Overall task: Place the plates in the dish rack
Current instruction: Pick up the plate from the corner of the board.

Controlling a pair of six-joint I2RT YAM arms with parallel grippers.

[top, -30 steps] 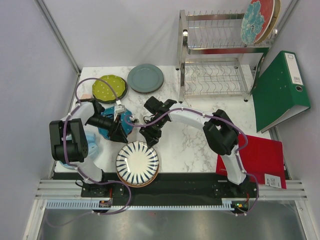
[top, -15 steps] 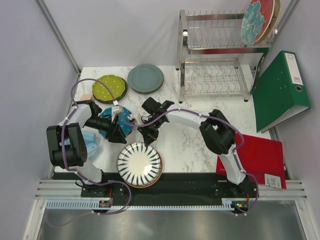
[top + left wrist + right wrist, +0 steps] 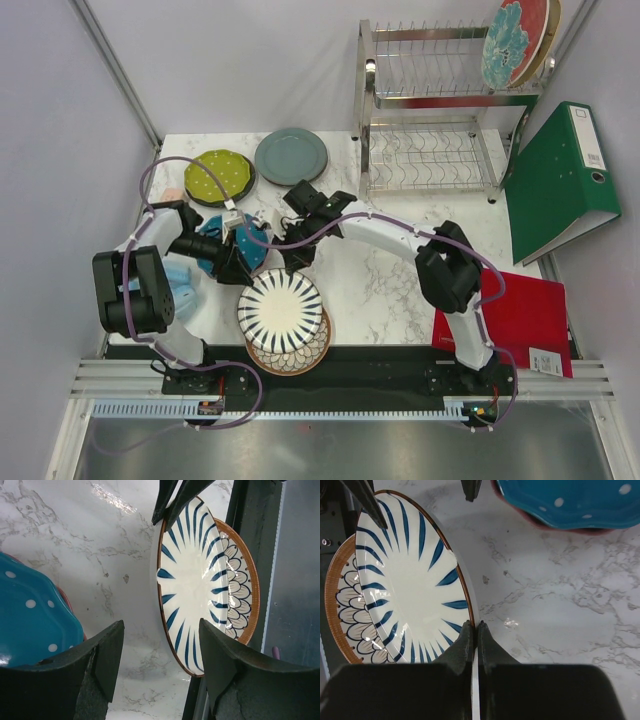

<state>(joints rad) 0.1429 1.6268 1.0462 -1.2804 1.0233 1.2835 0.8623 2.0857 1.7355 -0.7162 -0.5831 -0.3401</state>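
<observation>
Since 1 s ago, white round plate w/ dark-blue stripes (image 3: 281,310) shifted off tan patterned plate (image 3: 312,358): my R gripper (image 3: 474,629) pinches its rim for lifting. L gripper (image 3: 160,645) wide, empty; steel-wire dish rack (image 3: 430,150) well apart.

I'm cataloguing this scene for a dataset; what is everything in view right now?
dish rack: 1, shiny steel, table's far right.
floral plate: 1, teal and pink, upright in the rack's top tier.
grey-blue plate: 1, flat, far side.
lime plate: 1, dotted, left of it.
teal plate: 1, white dots, under the left arm.
striped plate: 1, white and dark blue, near edge.
tan plate: 1, partly under the striped plate.
green binder: 1, right of the rack.
red folder: 1, near right.
left gripper: open, black, beside the teal plate.
right gripper: black, shut on the striped plate's rim.
</observation>
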